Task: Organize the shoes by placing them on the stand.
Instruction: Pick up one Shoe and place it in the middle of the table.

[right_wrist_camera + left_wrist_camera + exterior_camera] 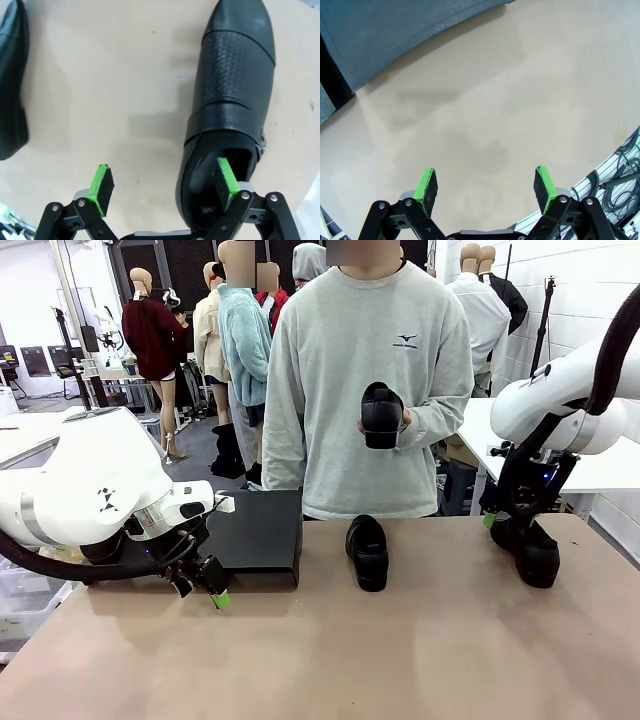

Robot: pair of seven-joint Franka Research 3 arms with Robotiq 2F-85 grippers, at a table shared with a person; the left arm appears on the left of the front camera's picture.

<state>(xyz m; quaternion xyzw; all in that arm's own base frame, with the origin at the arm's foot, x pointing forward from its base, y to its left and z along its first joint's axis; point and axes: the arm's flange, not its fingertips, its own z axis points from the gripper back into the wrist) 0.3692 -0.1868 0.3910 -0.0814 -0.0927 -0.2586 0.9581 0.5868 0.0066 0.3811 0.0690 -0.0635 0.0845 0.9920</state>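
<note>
White left arm, black pincer, green pads

The front view looks from the near side across the table to the person at the far edge. The left wrist view faces down, close over bare table just beside the stand. The right wrist view faces down, close over the right-hand shoe; that shoe and the middle shoe also show in the front view

black shoe lies near the stand, second shoe farther right.
</note>
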